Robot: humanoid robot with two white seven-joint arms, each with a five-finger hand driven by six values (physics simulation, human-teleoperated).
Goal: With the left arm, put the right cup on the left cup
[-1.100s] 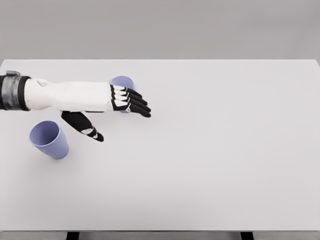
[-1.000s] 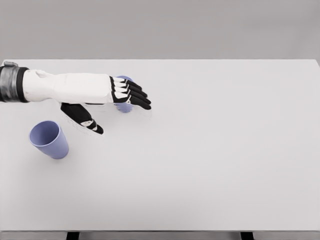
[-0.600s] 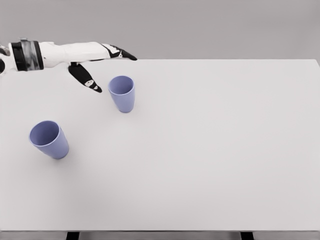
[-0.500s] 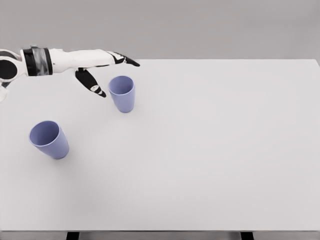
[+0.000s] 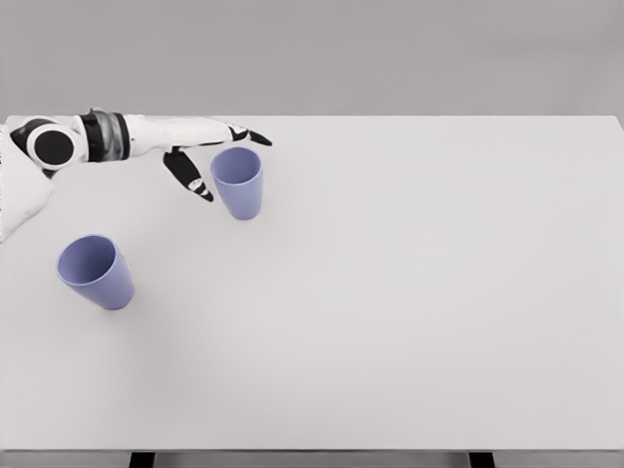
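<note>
White table (image 5: 409, 322) fills most of the frame, its far edge running straight across from 9 to 3 o'clock, its near edge just above the bottom border. Surface plain, matte, evenly lit, with only faint soft shading toward 7 o'clock. Behind the far edge, a flat grey backdrop (image 5: 390, 54) spans the whole 12 o'clock band; under the near edge, two dark table supports (image 5: 142, 459) show as short stubs, one near 7 o'clock, the other near 5 o'clock.
</note>
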